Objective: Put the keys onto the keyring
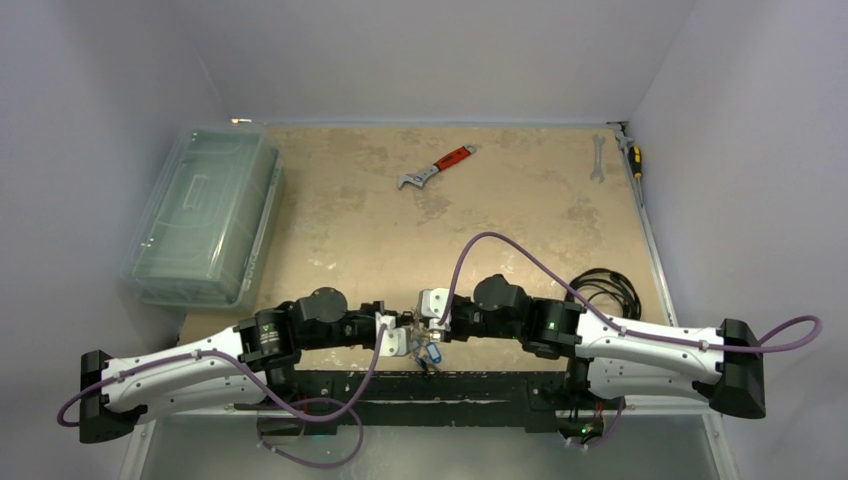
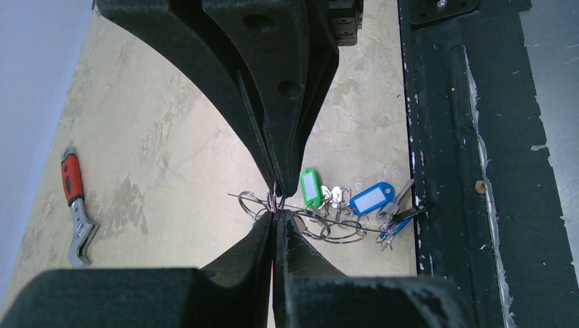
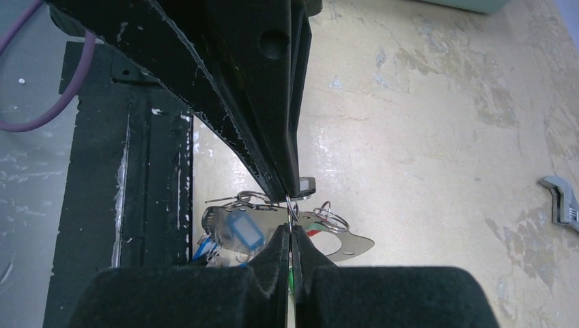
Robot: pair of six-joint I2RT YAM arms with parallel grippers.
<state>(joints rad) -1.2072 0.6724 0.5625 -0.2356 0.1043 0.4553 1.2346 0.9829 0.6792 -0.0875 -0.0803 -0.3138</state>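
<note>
Both arms meet tip to tip at the table's near edge. My left gripper (image 2: 276, 217) (image 1: 403, 337) is shut on a thin wire split ring (image 2: 274, 200). My right gripper (image 3: 292, 231) (image 1: 427, 325) is shut on the same kind of thin ring (image 3: 292, 213), fingertips facing the left ones. The keyring (image 3: 345, 244), a flat silvery plate with an oval opening, hangs just behind the tips. Keys dangle off it: a green tag (image 2: 311, 187), a blue tag (image 2: 372, 198) (image 1: 433, 352), a black-headed key (image 2: 414, 211). Which ring sits on the keyring I cannot tell.
A red-handled wrench (image 1: 437, 167) (image 2: 74, 205) lies mid-table, with a spanner (image 1: 597, 158) and a screwdriver (image 1: 633, 155) at the far right. A clear plastic box (image 1: 205, 215) stands left and a black cable coil (image 1: 605, 288) right. The black front strip (image 2: 444, 171) runs beside the keys.
</note>
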